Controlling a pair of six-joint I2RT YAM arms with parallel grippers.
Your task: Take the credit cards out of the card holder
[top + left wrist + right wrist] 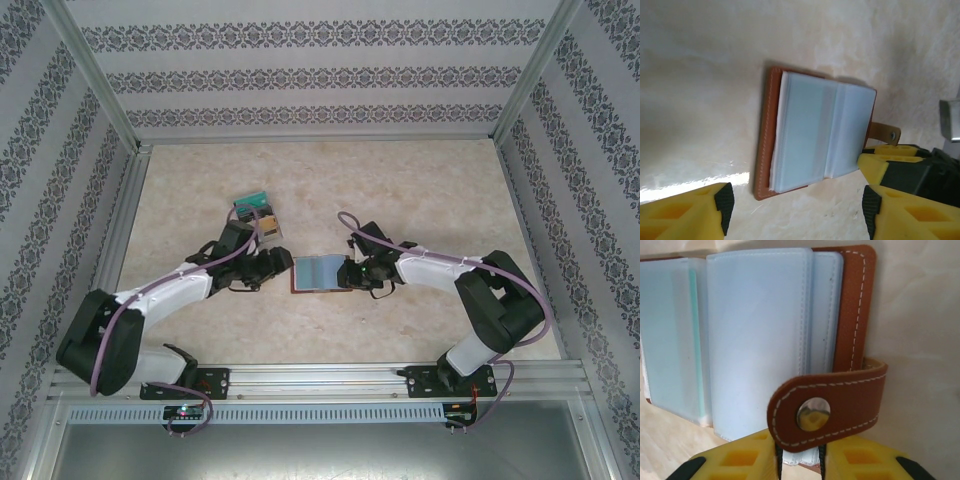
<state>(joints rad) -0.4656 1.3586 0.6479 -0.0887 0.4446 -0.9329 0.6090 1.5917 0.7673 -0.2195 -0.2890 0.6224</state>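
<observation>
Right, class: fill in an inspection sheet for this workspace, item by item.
surface: pale marbled table.
job's things: card holder lies open, sleeves up; credit cards piled beyond it, to its left; a teal edge shows inside one sleeve.
clutter: nothing seen.
grippers: left gripper open, just short of the holder; right gripper shut on the holder's snap-tab edge.
cables: purple cables run along both arms.
surroundings: patterned walls; metal frame rail at the near edge.
</observation>
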